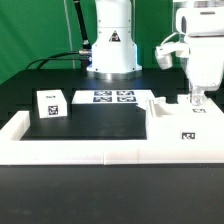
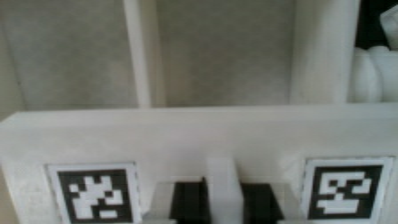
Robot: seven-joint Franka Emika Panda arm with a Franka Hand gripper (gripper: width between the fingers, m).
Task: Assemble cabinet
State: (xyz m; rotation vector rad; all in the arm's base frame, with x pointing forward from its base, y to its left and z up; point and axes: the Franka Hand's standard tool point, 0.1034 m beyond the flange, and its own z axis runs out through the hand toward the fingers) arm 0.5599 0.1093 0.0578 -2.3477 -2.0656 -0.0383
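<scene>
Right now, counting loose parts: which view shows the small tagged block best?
The exterior view: the small block stands whole toward that view's left, tags visible. The wrist view misses it, showing only a tagged white part.

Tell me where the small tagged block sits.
The small block stands at the exterior view's left, near the border wall, well left of the marker board.

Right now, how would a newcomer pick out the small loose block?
Find the black table, then look to the exterior view's left. A small white block stands there with a black-and-white tag on its front. Unlike the wide box under the gripper, it is cube-like and far from the arm.
</scene>
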